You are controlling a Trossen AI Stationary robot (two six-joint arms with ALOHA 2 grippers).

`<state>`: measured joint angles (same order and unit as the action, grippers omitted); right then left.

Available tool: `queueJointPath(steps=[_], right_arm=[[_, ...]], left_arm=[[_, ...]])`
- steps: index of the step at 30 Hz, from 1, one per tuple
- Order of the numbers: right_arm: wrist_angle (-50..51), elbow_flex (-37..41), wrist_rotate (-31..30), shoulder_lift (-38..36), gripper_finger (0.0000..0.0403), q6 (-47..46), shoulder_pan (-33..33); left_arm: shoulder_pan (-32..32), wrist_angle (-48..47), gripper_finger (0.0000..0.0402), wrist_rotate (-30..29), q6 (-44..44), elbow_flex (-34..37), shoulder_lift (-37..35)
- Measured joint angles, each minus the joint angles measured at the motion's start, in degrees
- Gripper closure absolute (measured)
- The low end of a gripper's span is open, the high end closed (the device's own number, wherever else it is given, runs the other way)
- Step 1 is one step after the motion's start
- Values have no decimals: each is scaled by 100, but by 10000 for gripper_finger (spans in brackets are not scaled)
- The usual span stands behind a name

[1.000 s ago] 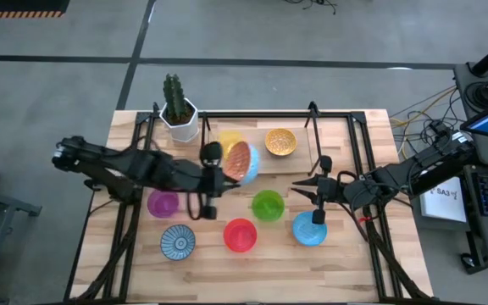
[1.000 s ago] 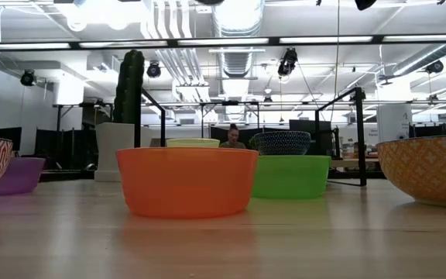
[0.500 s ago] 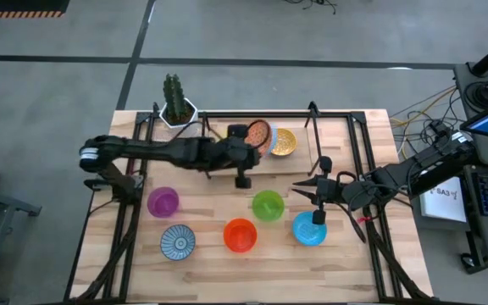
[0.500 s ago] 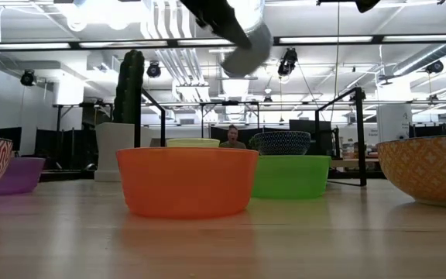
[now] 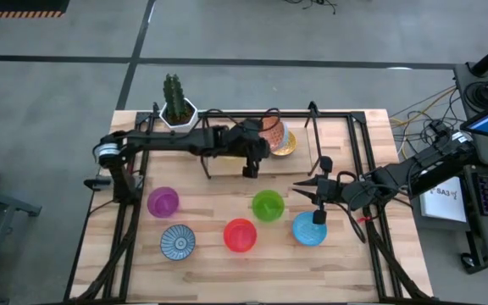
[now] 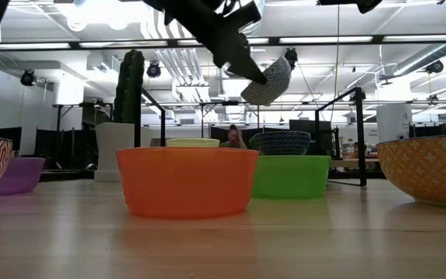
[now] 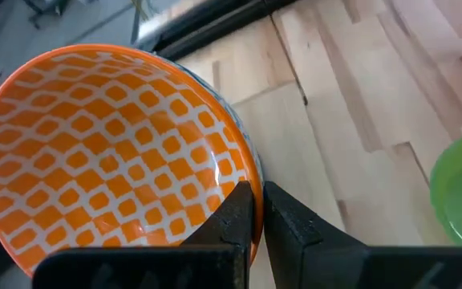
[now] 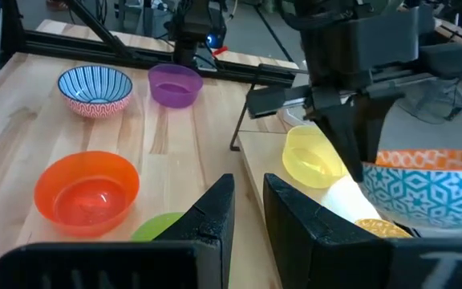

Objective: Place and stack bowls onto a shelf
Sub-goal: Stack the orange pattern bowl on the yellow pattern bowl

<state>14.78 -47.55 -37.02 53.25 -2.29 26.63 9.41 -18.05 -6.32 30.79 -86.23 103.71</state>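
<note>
My left gripper (image 5: 261, 140) is shut on a bowl (image 7: 111, 152) that is orange-and-white checked inside and teal patterned outside (image 8: 423, 189). It holds the bowl over the light-wood shelf (image 5: 288, 165), beside the gold-speckled bowl (image 5: 286, 146) and the yellow bowl (image 8: 311, 156) that stand on the shelf. The purple (image 5: 163, 202), blue-radial (image 5: 177, 241), orange-red (image 5: 240, 235), green (image 5: 268, 205) and blue (image 5: 310, 229) bowls stand on the table. My right gripper (image 5: 299, 193) waits slightly open, above and beside the blue bowl. My left gripper pinches the checked bowl's rim (image 7: 253, 178), with one finger (image 7: 235, 213) inside the bowl and the other outside. The fingers come from the table's left, slanting down. The bowl (image 6: 268, 81) is tilted and hangs clear above the shelf.
A cactus in a white pot (image 5: 176, 110) stands at the far left corner beside the shelf. Black frame posts (image 5: 312, 114) rise around the shelf and along the table's sides. A person (image 6: 232, 138) shows in the room beyond the table.
My left gripper has carried the checked bowl from over the table's middle toward the far edge and to the right. The bowl is now over the shelf next to the gold-speckled bowl, still tilted and clear of everything.
</note>
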Motion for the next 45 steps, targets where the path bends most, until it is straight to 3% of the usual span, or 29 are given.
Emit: queueJointPath(steps=[6, 11, 19, 35, 45], right_arm=[[0, 0, -2, 0, 344, 0, 0], [0, 0, -3, 0, 344, 1, 0], [66, 2, -4, 0, 344, -9, 0], [127, 9, -4, 0, 344, -82, 0], [140, 11, -6, 0, 344, -53, -2]], left_arm=[[196, 281, 397, 401, 242, -38, 176], [301, 5, 397, 428, 197, -582, 484], [546, -2067, 398, 436, 131, -2016, 1202], [722, -4627, 399, 825, 902, -4828, 2743], [726, -4531, 400, 900, 1036, -4584, 2783]])
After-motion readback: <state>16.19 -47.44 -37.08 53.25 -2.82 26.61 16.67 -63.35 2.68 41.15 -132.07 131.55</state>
